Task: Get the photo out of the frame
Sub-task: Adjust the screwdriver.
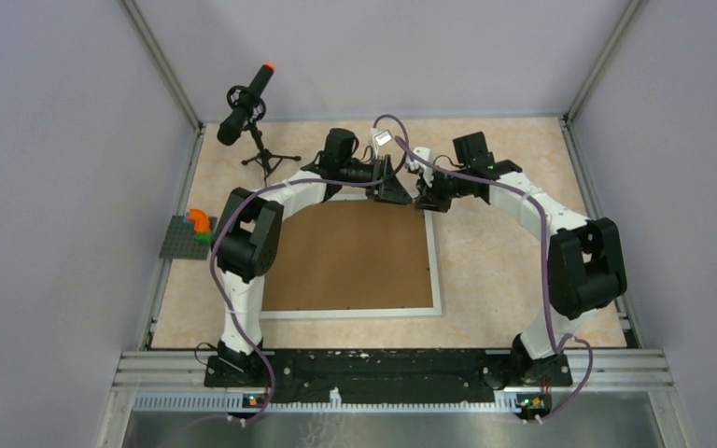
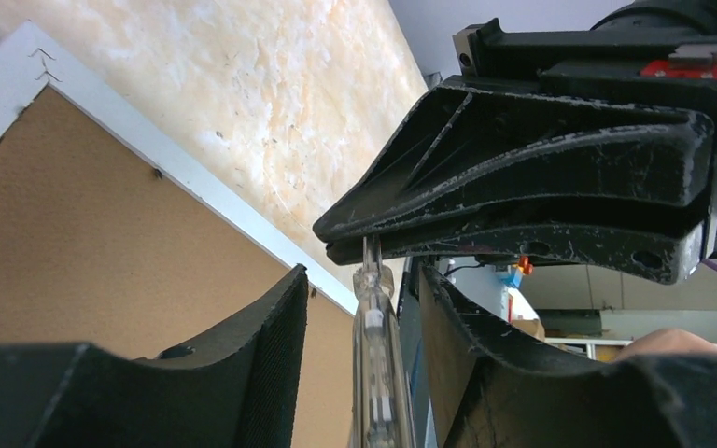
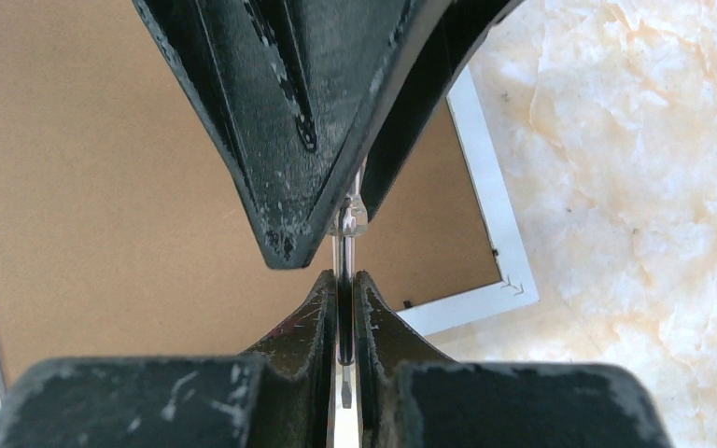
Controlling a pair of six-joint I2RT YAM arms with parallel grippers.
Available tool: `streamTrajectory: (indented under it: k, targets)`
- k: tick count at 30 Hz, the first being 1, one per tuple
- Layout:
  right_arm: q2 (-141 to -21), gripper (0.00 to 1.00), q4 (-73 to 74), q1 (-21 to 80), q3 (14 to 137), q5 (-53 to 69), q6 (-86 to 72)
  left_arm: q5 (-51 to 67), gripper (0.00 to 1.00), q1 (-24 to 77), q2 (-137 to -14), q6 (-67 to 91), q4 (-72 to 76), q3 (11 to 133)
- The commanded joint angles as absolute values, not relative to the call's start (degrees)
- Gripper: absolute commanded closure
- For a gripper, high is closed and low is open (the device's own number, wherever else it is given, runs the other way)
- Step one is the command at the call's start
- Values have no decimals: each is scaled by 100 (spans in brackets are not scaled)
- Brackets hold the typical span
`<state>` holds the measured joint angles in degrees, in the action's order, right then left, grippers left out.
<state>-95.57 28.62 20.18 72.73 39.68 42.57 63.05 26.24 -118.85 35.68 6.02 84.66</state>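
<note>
frame (image 1: 437, 280): big white one lying face down in the middle of the top view, brown backing board (image 1: 350, 257) facing up. It's flat on the marbled table (image 1: 504, 252), and its far edge sits right under where the two grippers meet.

photo: can't see it anywhere. My guess is it's still inside, under the board.

right gripper (image 3: 345, 322): clamped tight on a thin clear screwdriver (image 3: 346, 233). In its own wrist view the fingers pinch the shank with basically no gap.

left gripper (image 2: 364, 308): about half open, jaws either side of the same tool's clear handle. In the left wrist view I can't tell if the pads actually touch it, so I wouldn't call it a grip.

step in hand: looks like a tool handover up near the frame's far edge, above the board. Which way it's going, no idea.

doing it well: whichever side ends up with the tool should have a firm, square pinch before the other lets go. Keep the tip off the board, so nothing gets scratched or slips. Then it's presumably the little retaining tabs (image 3: 409, 304), dark specks along the board's edge.

other stuff: a black mic on a small tripod (image 1: 247, 107) at upper left, and a grey plate with coloured bricks (image 1: 191, 233) at the left edge, both well apart from the frame.

in the way: mostly the arms themselves. They're crowded together over the far edge, and a purple cable (image 1: 401, 131) loops between them.
</note>
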Motion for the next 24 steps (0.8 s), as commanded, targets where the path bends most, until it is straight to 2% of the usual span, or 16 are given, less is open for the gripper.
streamTrajectory:
  k: [1,6,8,11,13,15,17,19,22,24]
  targets:
    - [-9267,100,2536,2178,7231,4000,4489,6594,48,2637,-11965,3950,1179,8400]
    - [-9280,100,2478,2230,7233,4031,4523,6697,59,2645,-11972,4099,1433,8328]
    - [-9276,100,2474,2244,7230,4025,4536,6715,72,2646,-11967,4124,1492,8302]
    - [-9311,99,2559,2245,7305,3910,4385,6708,100,2627,-11864,4099,1585,8201]
    - [-9360,84,2690,2189,7393,3778,4139,6547,100,2594,-11700,3978,1611,8031]
    - [-9373,61,2841,1988,7445,3905,3801,6291,100,2539,-11507,3664,1547,7823]
    - [-9392,47,2931,1692,7455,4127,3359,5988,100,2504,-11330,3565,1572,7552]
    - [-9440,41,3032,1339,7433,4383,2909,5919,100,2486,-11221,3660,1972,7164]
    - [-9557,41,3056,998,7277,4614,2191,5674,100,2479,-11197,3741,2272,6775]
    - [-9605,41,2819,804,7034,4682,1584,5589,100,2479,-11209,4010,2992,6379]
